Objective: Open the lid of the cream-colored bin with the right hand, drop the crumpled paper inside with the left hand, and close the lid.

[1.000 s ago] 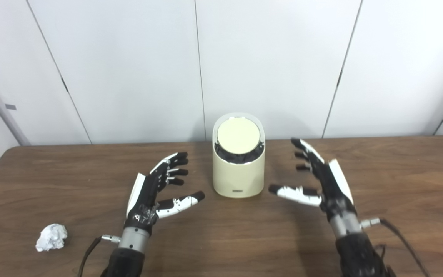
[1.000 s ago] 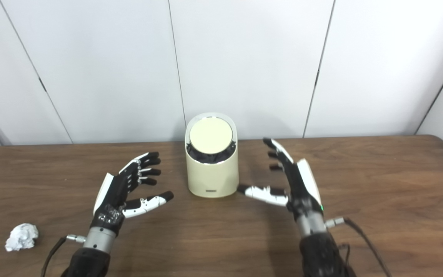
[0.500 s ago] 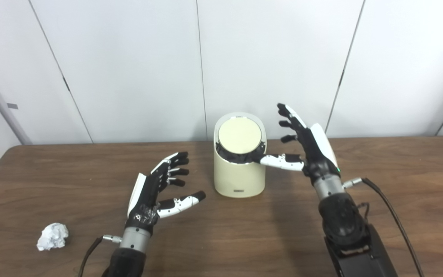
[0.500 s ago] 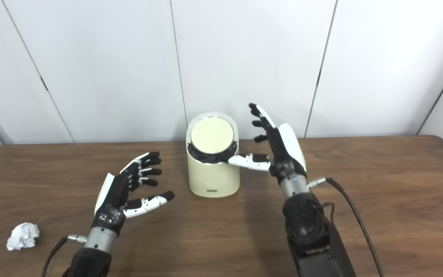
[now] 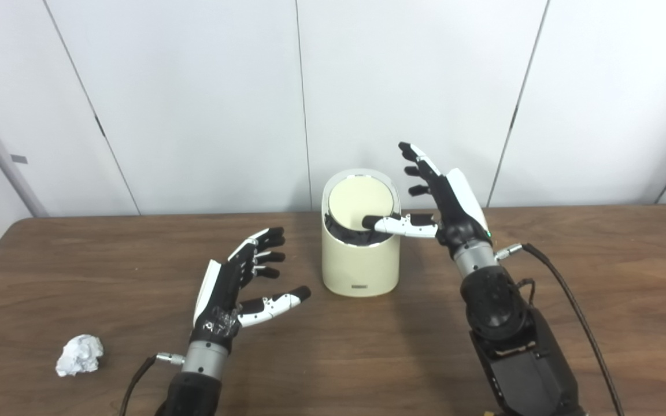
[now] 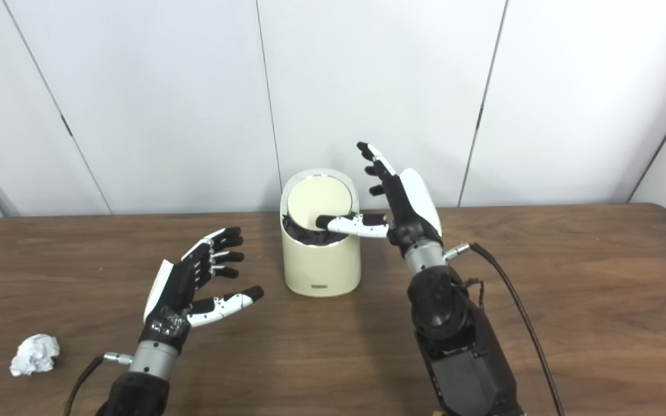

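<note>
The cream-colored bin point(image 5: 360, 260) stands at the middle of the table near the wall, its round lid point(image 5: 359, 199) tilted toward me and partly open over a dark liner. My right hand point(image 5: 446, 202) is open beside the bin's right rim, fingers pointing up, thumb reaching across the lid's lower front edge. My left hand point(image 5: 235, 283) hovers open over the table to the bin's left, holding nothing. The crumpled white paper point(image 5: 80, 355) lies at the front left, well apart from the left hand.
The brown wooden table point(image 5: 599, 277) runs the full width of the view. White wall panels point(image 5: 194, 86) rise just behind the bin. A black cable point(image 5: 570, 300) trails from my right wrist over the table's right side.
My right hand rose higher and moved left to the bin, its thumb now over the lid's front edge. The left hand, bin and paper stayed put.
</note>
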